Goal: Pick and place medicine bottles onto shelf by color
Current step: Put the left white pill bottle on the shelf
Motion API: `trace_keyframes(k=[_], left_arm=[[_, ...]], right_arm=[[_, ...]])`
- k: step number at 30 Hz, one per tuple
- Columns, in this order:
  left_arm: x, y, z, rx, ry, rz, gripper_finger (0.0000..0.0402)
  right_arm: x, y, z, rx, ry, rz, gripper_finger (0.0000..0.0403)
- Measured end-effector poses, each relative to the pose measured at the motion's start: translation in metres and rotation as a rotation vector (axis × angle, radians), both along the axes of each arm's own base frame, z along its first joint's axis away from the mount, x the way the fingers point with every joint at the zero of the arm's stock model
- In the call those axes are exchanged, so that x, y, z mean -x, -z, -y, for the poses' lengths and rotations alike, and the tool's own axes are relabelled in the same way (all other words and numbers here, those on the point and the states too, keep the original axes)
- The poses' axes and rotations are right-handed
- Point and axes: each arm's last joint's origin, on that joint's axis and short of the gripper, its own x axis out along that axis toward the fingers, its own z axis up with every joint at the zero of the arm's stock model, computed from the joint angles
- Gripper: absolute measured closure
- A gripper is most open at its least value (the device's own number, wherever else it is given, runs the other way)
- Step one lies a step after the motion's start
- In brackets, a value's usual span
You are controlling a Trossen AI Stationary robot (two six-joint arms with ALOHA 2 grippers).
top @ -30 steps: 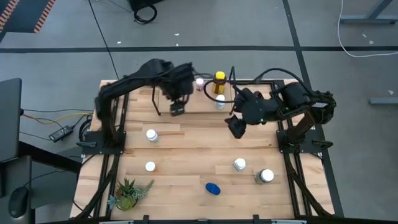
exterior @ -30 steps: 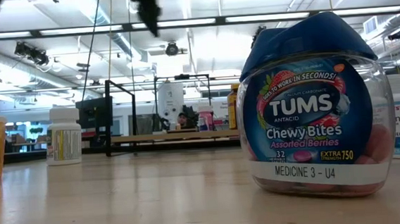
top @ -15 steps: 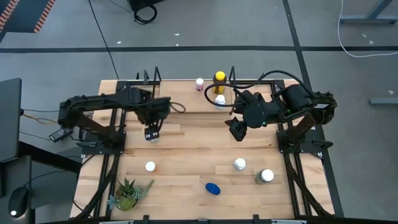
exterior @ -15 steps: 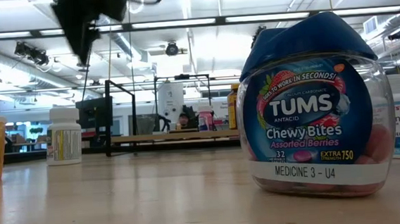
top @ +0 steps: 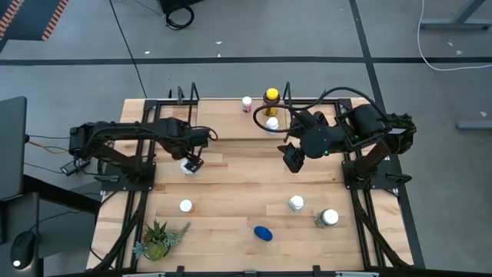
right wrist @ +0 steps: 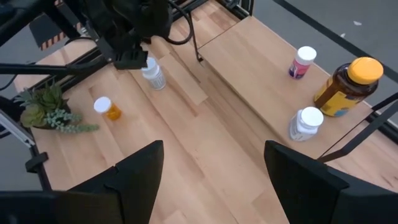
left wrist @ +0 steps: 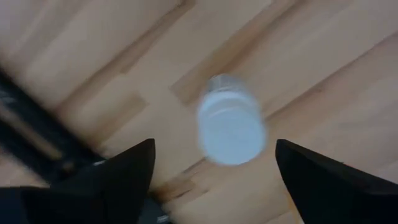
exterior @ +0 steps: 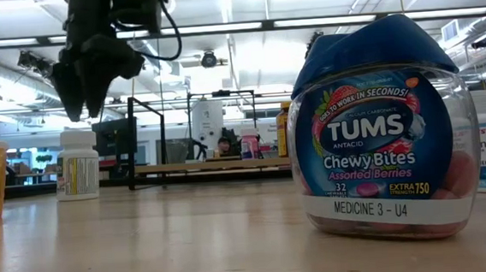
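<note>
Risk: the left pincer (top: 194,163) hangs right above an upright white bottle (top: 187,168); if it descends off-centre, one finger could land on the cap and tip the bottle or push it across the surface (top: 231,192). In my judgement the margin is fair, since the left wrist view shows the bottle (left wrist: 231,120) sitting between the two fingers with space on both sides.
Second risk: a grip only on the cap could slip on the lift; going lower onto the body looks safer.
Left pincer: spread wide, holding nothing, not touching the bottle; in the low view it (exterior: 76,100) hangs just above the white bottle (exterior: 79,164).
Right pincer: (top: 293,161) waits in the air just in front of the shelf (top: 223,119), fingers apart and holding nothing in its wrist view.
Shelf: at the far edge of the surface; it carries a yellow-amber bottle (top: 270,101), a small pink-banded bottle (top: 247,103) and a white bottle (top: 272,125).
Loose bottles: an orange one with a white cap (top: 185,206), a blue one (top: 263,232) and two more (top: 296,203) (top: 327,218), all on the near part of the surface.
Plant: (top: 157,238) at the near left corner, well apart from the work.
</note>
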Motion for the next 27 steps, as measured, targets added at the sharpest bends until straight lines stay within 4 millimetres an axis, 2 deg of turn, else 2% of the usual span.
trace_keyframes(k=[7, 13, 20, 27], left_arm=[[0.001, 0.011, 0.003, 0.029, -0.088, 0.000, 0.0036], [0.001, 0.019, 0.004, 0.047, -0.100, 0.012, 0.0039], [0.007, 0.040, 0.006, 0.080, -0.153, -0.008, 0.0046], [0.003, 0.042, 0.005, 0.075, -0.166, 0.039, 0.0047]], right_arm=[[0.000, 0.000, 0.002, 0.000, 0.007, 0.000, 0.0119], [0.000, 0.000, 0.002, -0.006, 0.013, 0.003, 0.0119], [0.000, 0.000, 0.002, -0.012, 0.020, 0.006, 0.0119], [0.000, 0.000, 0.002, -0.018, 0.026, 0.009, 0.0119]])
